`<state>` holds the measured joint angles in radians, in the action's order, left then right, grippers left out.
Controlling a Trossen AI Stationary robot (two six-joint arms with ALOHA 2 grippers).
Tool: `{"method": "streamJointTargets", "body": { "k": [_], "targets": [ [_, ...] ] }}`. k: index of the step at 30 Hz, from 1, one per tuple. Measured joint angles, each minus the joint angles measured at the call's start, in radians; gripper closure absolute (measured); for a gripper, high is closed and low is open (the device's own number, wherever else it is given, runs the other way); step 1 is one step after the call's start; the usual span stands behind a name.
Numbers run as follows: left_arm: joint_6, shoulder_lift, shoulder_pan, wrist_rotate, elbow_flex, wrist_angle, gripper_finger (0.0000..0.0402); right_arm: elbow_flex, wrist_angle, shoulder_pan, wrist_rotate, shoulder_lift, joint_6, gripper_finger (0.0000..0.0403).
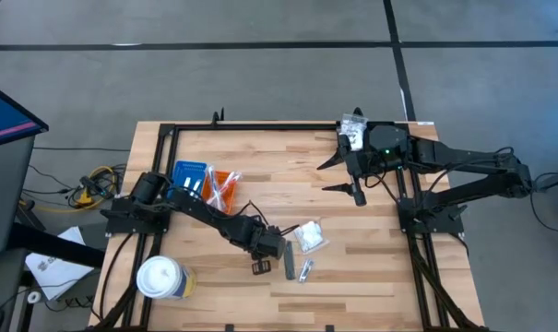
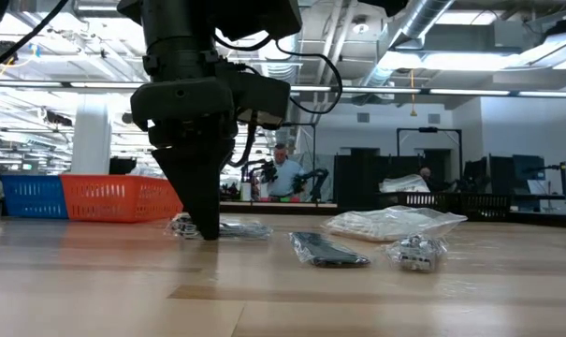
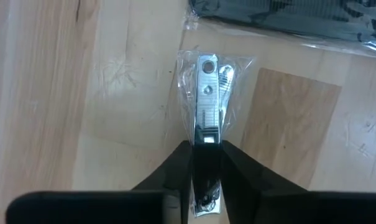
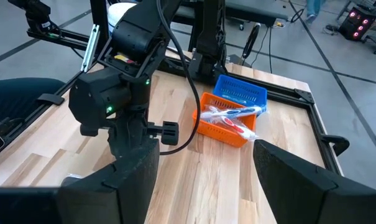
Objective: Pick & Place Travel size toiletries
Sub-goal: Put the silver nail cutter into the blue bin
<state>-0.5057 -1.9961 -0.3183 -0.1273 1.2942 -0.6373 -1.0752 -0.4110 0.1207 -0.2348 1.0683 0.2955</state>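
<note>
On the wooden surface (image 1: pixel 371 240), near its middle front, the left tool (image 3: pixel 206 163) points straight down, its two dark fingers (image 3: pixel 175 163) pinched around the middle of a clear packet holding a metal nail clipper (image 3: pixel 206 102). The packet lies flat on the wood. Just beside it lie a dark grey flat stick (image 1: pixel 289 257) in wrap, a crinkly packet with white contents (image 1: pixel 310 237), and another small clear packet (image 1: pixel 305 270). Toward the back left sit a blue tray (image 1: pixel 188 175) and an orange tray (image 4: pixel 222 129), the orange one holding toothbrush-like sticks (image 4: pixel 232 118). A white lidded cup (image 1: pixel 160 278) stands at the front left corner. The right tool (image 4: pixel 203 171) hangs released, fingers spread, well apart at the back right.
</note>
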Motion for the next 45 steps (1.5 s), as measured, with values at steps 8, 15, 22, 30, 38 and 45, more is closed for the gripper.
{"method": "streamJointTargets", "body": {
  "k": [8,15,22,30,38,45],
  "targets": [
    [-0.051,0.027,0.000,-0.023,-0.001,-0.010,0.0344,0.000,0.000,-0.001,0.000,0.000,0.001,0.0148],
    [-0.079,0.128,0.000,-0.089,-0.001,-0.030,0.0346,0.000,0.000,-0.001,0.000,0.000,0.001,0.0148],
    [-0.174,0.258,0.000,-0.199,0.000,-0.167,0.0346,0.000,0.000,-0.001,0.000,0.000,0.001,0.0148],
    [-0.332,0.369,0.008,-0.285,0.000,-0.389,0.0346,0.000,0.000,0.000,0.000,0.000,0.001,0.0148],
    [-0.457,0.470,0.052,-0.311,-0.105,-0.483,0.0346,0.000,0.000,0.000,0.000,0.000,0.003,0.0148],
    [-0.573,0.654,0.133,-0.308,-0.306,-0.494,0.0346,0.000,0.000,0.000,0.000,0.000,0.003,0.0148]
  ]
}}
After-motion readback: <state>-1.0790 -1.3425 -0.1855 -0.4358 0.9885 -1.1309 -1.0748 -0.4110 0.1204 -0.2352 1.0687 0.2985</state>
